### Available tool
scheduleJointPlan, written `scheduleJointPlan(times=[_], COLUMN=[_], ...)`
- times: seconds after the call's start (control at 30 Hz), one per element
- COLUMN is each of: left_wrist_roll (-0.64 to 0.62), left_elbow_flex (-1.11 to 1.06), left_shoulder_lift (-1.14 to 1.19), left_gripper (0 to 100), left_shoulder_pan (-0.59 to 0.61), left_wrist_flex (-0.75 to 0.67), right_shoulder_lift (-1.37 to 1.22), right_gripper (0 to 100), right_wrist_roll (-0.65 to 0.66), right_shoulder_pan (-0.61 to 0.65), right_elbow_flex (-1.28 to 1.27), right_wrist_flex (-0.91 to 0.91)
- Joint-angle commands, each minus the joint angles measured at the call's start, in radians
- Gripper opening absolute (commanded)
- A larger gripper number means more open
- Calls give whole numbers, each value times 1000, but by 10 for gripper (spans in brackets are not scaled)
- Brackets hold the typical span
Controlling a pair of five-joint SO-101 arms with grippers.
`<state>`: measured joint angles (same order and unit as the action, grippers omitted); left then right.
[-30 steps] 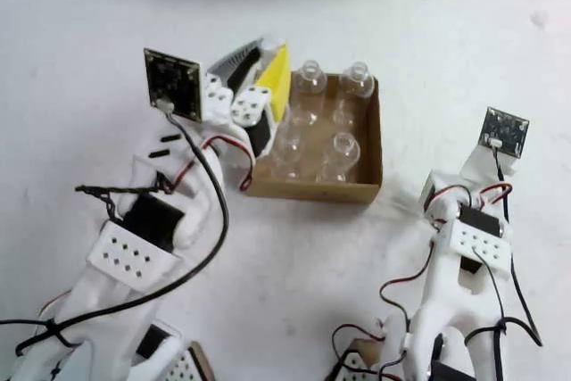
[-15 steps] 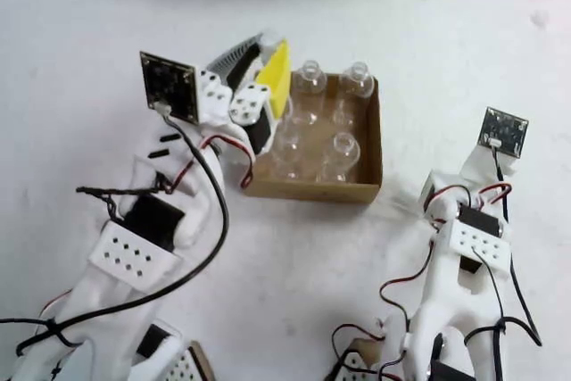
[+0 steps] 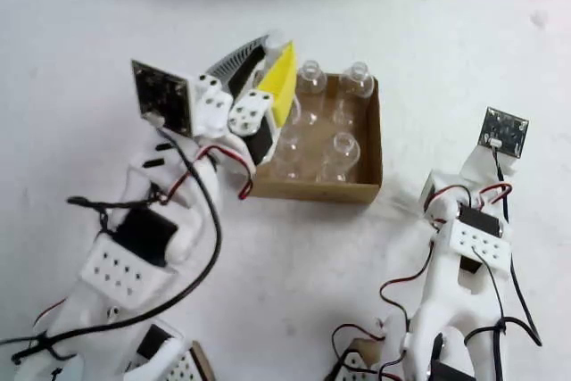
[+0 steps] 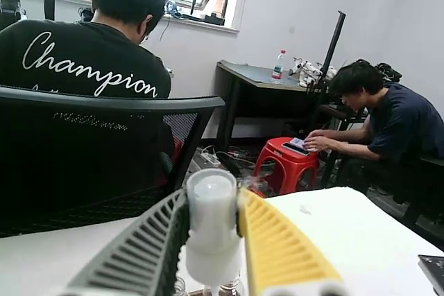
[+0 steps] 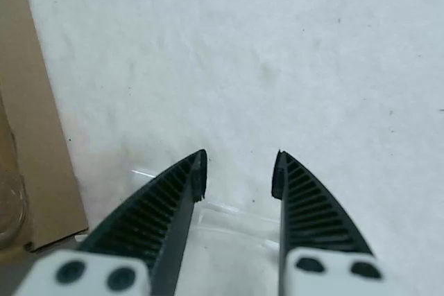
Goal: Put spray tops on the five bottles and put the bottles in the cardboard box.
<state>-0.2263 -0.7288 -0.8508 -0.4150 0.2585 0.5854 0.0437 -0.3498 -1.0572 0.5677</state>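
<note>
Swinging over the box (image 3: pixel 312 190) now, the left hand (image 3: pixel 276 44) has rolled in the last second. Its camera board has slid outward and down in the high view, the hand has stayed at the box, and the yellow finger (image 3: pixel 282 86) now leans further across the near-side rim than it did a moment back. From the left wrist I see both fingers pinched tight on a white spray top with a clear cap, standing upright between them. The camera behind it is tipped up at the room rather than down at the counter (image 3: pixel 446 42). I take this for a top meant for one of the bottles, and I count four clear ones (image 3: pixel 343 147) standing in the box, two at the back and two nearer the front. Whether each of those carries a spray top I cannot tell from up here. The right arm (image 3: pixel 468 238) hasn't budged across these frames. Its hand (image 5: pixel 239 171) hangs low over bare counter just beside the box's wall, fingers parted to a middling gap with nothing gripped. So my read is that we're still fitting tops: the held one is at the box's edge but not yet on a bottle. The tilt matters, because a leaning top would not go straight into a bottle's neck. I'd level the wrist before letting go.
</note>
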Motion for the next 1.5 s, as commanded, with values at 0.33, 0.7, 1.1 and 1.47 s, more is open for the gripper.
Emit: scheduleJointPlan(times=[0.33, 0.7, 1.1, 1.47], left_wrist_roll=[2, 0, 8, 8], left_elbow_flex=[-38, -97, -373, -434], left_shoulder_lift=[-79, -76, -76, -74], left_gripper=[20, 20, 20, 20], left_shoulder_pan=[-12, -12, -12, -15], left_wrist_flex=[-43, -63, -353, -356], right_shoulder_lift=[-1, -1, -1, -1], right_gripper=[141, 141, 141, 141], right_wrist_roll=[3, 3, 3, 3], right_shoulder_pan=[-4, -4, -4, -4], right_elbow_flex=[5, 5, 5, 5], right_wrist_flex=[-18, -19, -19, -19])
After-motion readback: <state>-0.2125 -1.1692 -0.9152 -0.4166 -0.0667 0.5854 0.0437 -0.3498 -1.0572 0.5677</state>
